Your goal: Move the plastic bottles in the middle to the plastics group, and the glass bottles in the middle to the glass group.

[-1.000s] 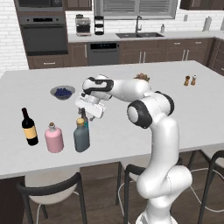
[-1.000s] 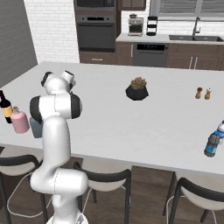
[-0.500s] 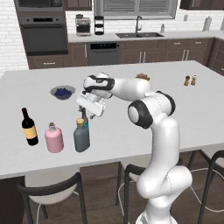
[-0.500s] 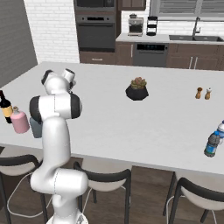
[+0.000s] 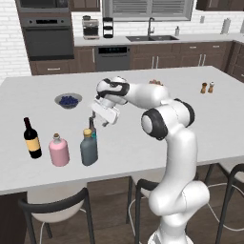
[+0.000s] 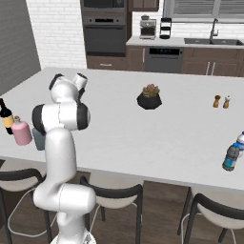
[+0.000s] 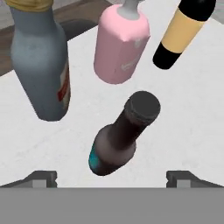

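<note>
- The gripper hangs above the near-left part of the counter with its fingers spread wide apart — nothing sits between them.
- Beside the gripper stands the slim dark brown bottle, upright on the counter, its dark cap toward the hand and a small teal label low on its side; the fingertips both sit off to one side of it, clear of the glass.
- Just beyond that bottle from the gripper stands the grey-blue flask with a tan cap, close beside the brown bottle; whether they touch I cannot tell.
- Next outward is the pink bottle, squat and round-shouldered, upright, just beside the flask.
- Farther out on the same side stands the wine bottle with a yellow label and dark top, a little apart from the pink bottle.
- Behind the gripper, toward the counter's far side, a bowl of dark berries rests.
- Far from the gripper, at the opposite near end of the counter, stands the water bottle with a blue label, with a second clear bottle just behind it.
- Mid-counter, well away from the gripper, sits a dark pot with a succulent; two small shakers stand further along.
</note>
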Controlling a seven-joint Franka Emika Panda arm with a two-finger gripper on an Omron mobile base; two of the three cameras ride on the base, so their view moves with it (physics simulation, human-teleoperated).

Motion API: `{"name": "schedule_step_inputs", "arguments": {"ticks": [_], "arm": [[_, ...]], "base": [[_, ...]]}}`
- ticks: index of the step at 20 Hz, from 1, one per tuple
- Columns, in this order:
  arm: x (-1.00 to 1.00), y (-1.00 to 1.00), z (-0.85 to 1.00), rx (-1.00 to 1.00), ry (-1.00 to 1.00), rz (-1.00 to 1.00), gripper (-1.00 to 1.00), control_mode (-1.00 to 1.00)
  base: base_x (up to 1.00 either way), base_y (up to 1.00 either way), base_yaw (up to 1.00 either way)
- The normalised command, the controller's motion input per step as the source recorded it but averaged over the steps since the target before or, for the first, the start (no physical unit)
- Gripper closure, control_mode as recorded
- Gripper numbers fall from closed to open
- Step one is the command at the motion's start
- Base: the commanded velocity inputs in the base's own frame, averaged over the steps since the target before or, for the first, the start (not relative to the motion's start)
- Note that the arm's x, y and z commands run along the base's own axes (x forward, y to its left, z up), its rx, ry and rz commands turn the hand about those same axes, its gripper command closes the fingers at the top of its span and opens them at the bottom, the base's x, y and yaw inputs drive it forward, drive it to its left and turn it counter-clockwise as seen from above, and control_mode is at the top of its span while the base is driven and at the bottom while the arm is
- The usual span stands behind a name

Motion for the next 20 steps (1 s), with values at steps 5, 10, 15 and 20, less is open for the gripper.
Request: {"name": "schedule_step_inputs", "arguments": {"ticks": [5, 10, 15, 20], "arm": [[0.20, -0.63, 0.17, 0.00, 0.23, -0.20, -1.00, -1.00], [0.14, -0.50, 0.58, 0.00, 0.42, -0.27, -1.00, -1.00], [0.05, -0.44, 0.52, -0.04, 0.46, -0.40, -1.00, -1.00], [0.13, -0.59, 0.05, -0.16, 0.48, -0.66, -1.00, -1.00]], "base": [[0.00, 0.00, 0.00], [0.00, 0.00, 0.00], [0.00, 0.00, 0.00], [0.00, 0.00, 0.00]]}}
